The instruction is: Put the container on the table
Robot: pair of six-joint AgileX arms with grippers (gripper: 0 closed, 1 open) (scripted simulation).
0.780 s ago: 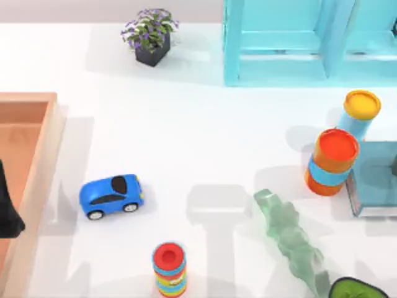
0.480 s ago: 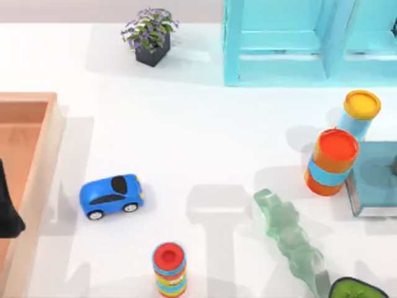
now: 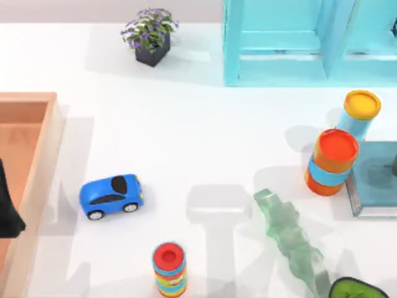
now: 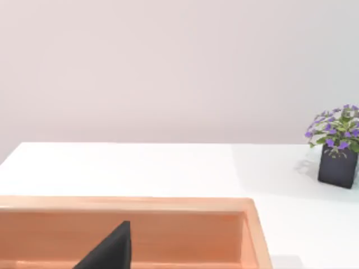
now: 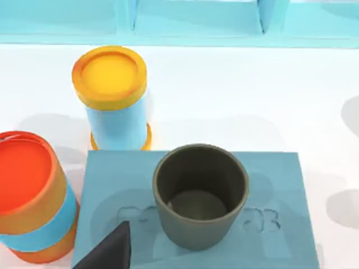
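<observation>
The container (image 5: 201,196) is a small dark olive-grey cup standing upright and empty on a blue-grey slab (image 5: 280,246). The slab lies on the white table (image 3: 205,136) at its right edge. A dark part of my right gripper (image 5: 106,249) shows just short of the cup, apart from it and holding nothing that I can see. My left gripper (image 4: 109,249) hangs over the wooden tray (image 4: 134,204) at the table's left side, seen in the top view as a dark shape (image 3: 6,211).
An orange canister with a blue band (image 3: 333,161) and a blue tube with a yellow cap (image 3: 361,113) stand just left of the slab (image 3: 372,180). A light-blue shelf unit (image 3: 279,43) is behind. A green translucent shape (image 3: 288,239), ring stack (image 3: 169,268), blue car (image 3: 111,195) and plant (image 3: 151,36) dot the table.
</observation>
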